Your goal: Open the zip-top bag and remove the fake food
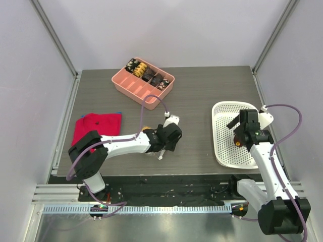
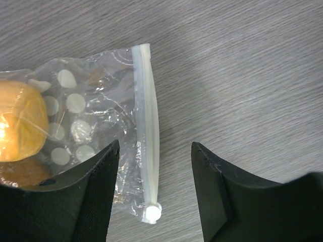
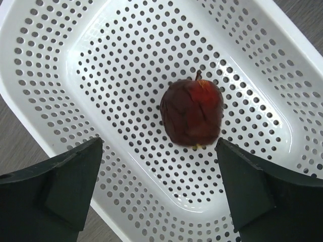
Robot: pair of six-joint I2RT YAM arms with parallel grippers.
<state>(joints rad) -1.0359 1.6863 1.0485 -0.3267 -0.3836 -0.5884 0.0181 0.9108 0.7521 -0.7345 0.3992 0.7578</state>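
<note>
The clear zip-top bag (image 2: 96,106) lies flat on the grey table, its white zip strip (image 2: 146,121) running along its right edge with a round slider at the near end. An orange fake food piece (image 2: 20,121) sits inside the bag. My left gripper (image 2: 155,169) is open just above it, its jaws on either side of the strip's near end. In the top view the left gripper (image 1: 161,147) hides most of the bag. A dark red-purple fake food piece (image 3: 192,112) lies in the white perforated basket (image 3: 60,60). My right gripper (image 3: 159,169) hangs open above it, empty.
The white basket (image 1: 222,112) stands at the right with my right gripper (image 1: 237,132) over it. A pink divided tray (image 1: 132,86) with dark and striped pieces stands at the back. A red folded cloth (image 1: 97,126) lies at the left.
</note>
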